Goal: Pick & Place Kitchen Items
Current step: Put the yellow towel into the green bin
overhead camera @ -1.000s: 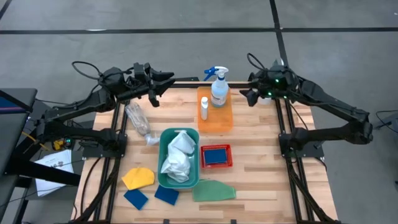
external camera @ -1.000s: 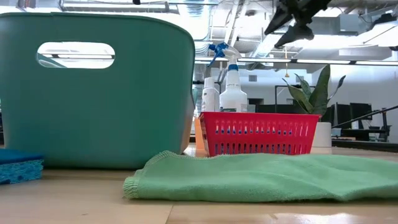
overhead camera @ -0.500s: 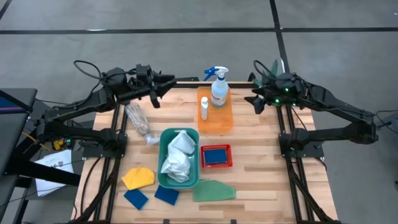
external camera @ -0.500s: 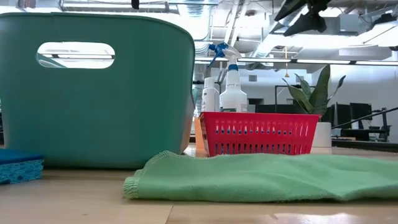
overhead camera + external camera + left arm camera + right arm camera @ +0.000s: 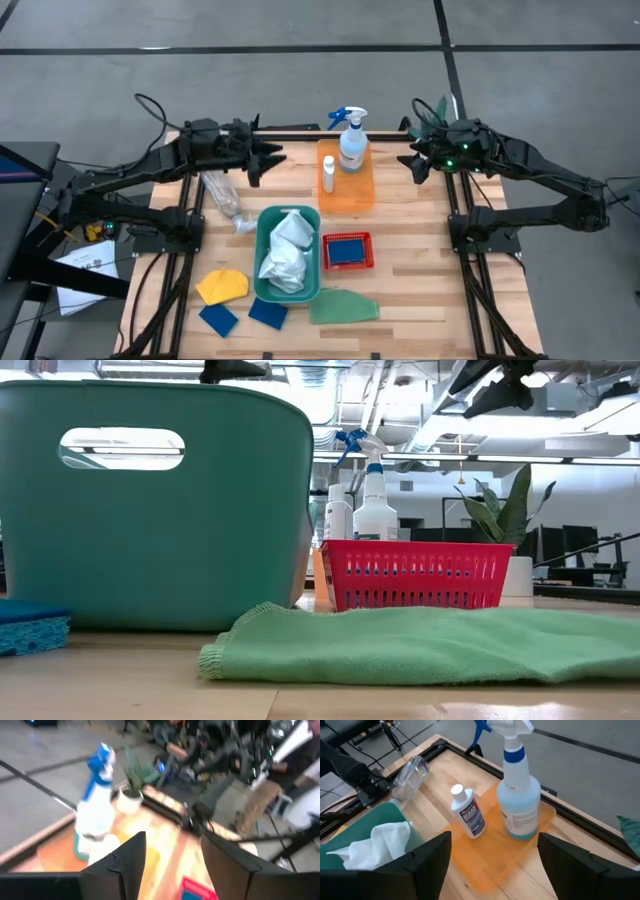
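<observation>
Spray bottle [image 5: 352, 143] and small white bottle [image 5: 328, 174] stand in the orange tray [image 5: 361, 190] at the tabletop's far edge as my left pincer [image 5: 268, 158], jaws spreading and empty, has sunk almost straight down, while the right pincer [image 5: 413, 164] hovers wide, so no item is picked yet.

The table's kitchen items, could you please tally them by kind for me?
Bottles: 3, the spray bottle, the small white bottle, and a clear bottle lying down.
Cloths: 3, white cloth, yellow cloth, green cloth.
Sponges: 3, one, two, three.
Total: 9
</observation>
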Action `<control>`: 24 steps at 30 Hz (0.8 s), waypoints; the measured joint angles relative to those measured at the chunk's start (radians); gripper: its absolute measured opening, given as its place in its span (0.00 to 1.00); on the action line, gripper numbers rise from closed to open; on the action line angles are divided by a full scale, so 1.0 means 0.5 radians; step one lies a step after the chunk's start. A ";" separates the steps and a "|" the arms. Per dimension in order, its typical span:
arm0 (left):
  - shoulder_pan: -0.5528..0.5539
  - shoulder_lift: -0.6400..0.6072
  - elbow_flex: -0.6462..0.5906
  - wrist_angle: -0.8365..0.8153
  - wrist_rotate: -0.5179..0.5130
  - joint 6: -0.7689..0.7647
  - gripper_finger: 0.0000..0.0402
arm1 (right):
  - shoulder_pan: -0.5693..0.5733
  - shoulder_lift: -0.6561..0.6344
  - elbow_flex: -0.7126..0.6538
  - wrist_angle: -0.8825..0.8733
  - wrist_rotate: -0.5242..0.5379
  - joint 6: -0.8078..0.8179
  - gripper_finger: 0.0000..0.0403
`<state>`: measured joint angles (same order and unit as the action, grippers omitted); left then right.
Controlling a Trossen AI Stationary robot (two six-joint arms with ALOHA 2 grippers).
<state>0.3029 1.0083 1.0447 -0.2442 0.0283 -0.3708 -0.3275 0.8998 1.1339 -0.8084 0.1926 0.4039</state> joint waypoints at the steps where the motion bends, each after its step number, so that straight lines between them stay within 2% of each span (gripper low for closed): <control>1: -0.024 -0.004 0.000 -0.046 0.003 -0.004 0.49 | 0.000 0.001 0.000 0.001 0.000 -0.001 0.71; 6: -0.135 -0.012 0.000 -0.269 0.058 -0.032 0.53 | 0.000 0.001 0.000 0.000 0.000 -0.018 0.71; 11: -0.262 -0.016 0.000 -0.573 0.396 -0.198 0.51 | 0.000 0.002 0.000 0.000 0.000 -0.022 0.71; 13: -0.327 -0.016 0.000 -0.696 0.469 -0.266 0.51 | 0.000 0.002 0.000 0.000 -0.001 -0.024 0.71; 20: -0.545 -0.017 0.000 -1.134 0.557 -0.438 0.49 | 0.000 0.002 0.000 0.001 0.000 -0.029 0.71; 24: -0.637 -0.016 0.000 -1.378 0.564 -0.634 0.50 | 0.000 0.002 0.000 0.001 -0.001 -0.028 0.71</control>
<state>-0.0155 1.0003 1.0447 -0.9333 0.3104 -0.6879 -0.3275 0.9009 1.1339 -0.8078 0.1921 0.3897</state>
